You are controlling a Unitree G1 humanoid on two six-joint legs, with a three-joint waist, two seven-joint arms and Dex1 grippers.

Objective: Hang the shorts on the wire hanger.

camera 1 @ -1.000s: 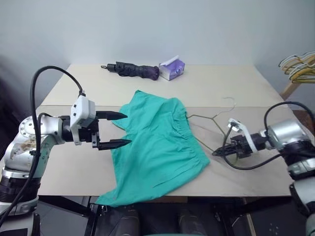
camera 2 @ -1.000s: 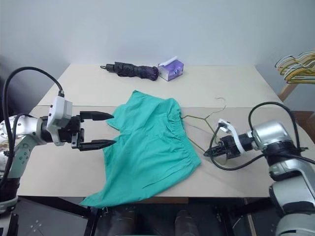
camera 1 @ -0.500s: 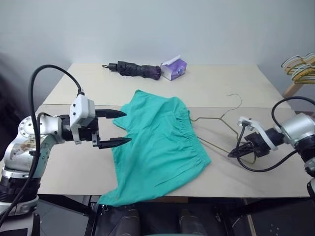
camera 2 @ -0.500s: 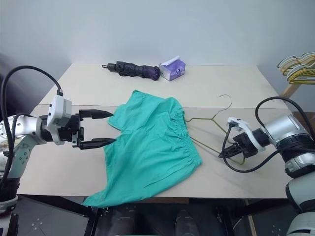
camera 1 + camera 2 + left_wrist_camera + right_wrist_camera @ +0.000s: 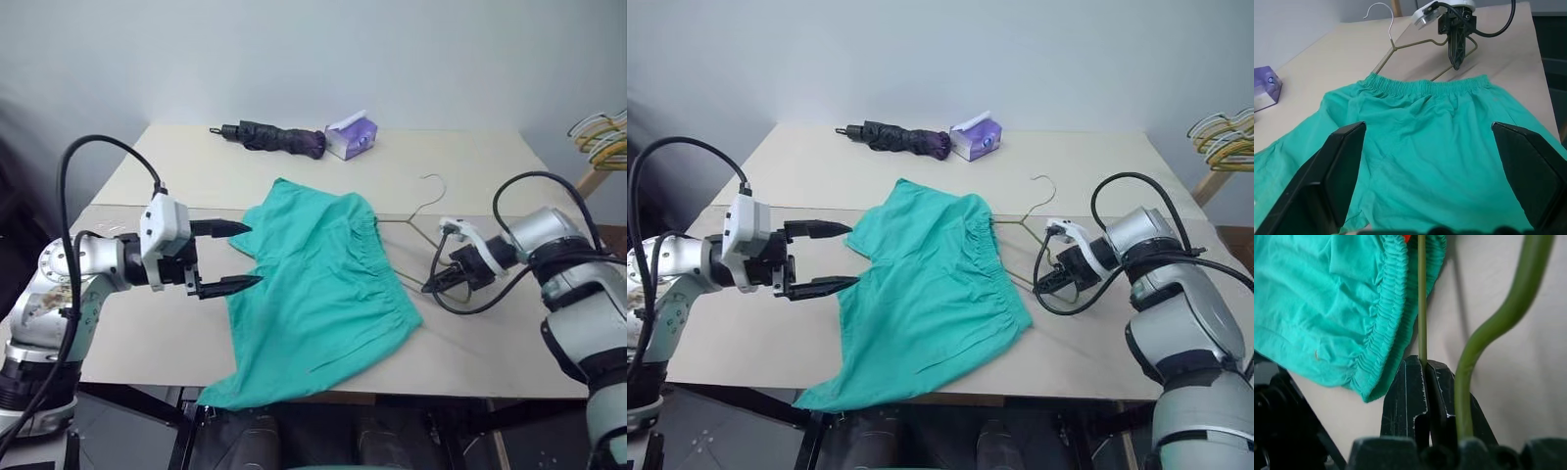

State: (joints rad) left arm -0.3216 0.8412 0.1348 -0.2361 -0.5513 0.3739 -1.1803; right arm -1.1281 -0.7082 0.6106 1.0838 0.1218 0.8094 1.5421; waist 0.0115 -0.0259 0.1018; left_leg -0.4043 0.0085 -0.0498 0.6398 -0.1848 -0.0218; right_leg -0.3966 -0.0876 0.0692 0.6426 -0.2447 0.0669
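Teal-green shorts (image 5: 318, 284) lie spread flat across the middle of a beige table (image 5: 470, 166), gathered waistband toward the robot's right, one leg corner drooping over the near edge. A bit of orange-red tag shows inside the waistband in the right wrist view. Wire hanger (image 5: 416, 217) sits to the right of the shorts, hook (image 5: 432, 183) curving toward the far side, one end of the triangle at or just under the waistband; cannot tell from the head views whether it goes inside the opening. Right gripper (image 5: 1042, 283) has its two black fingers pressed together on a straight run of the hanger wire, just beside the waistband; right wrist view shows the thin wire pinched between the fingertips (image 5: 1420, 382), a second curved stretch of wire passing close alongside. Left gripper (image 5: 238, 257) hovers at the left edge of the shorts, pointing toward the right, fingers spread wide apart, nothing between them; the left wrist view looks between them over the cloth. At the far side of the table: a folded dark umbrella (image 5: 269, 139) and just beside it a small purple tissue box (image 5: 353, 137). A bunch of pale hangers (image 5: 600, 132) at the right, off the table.
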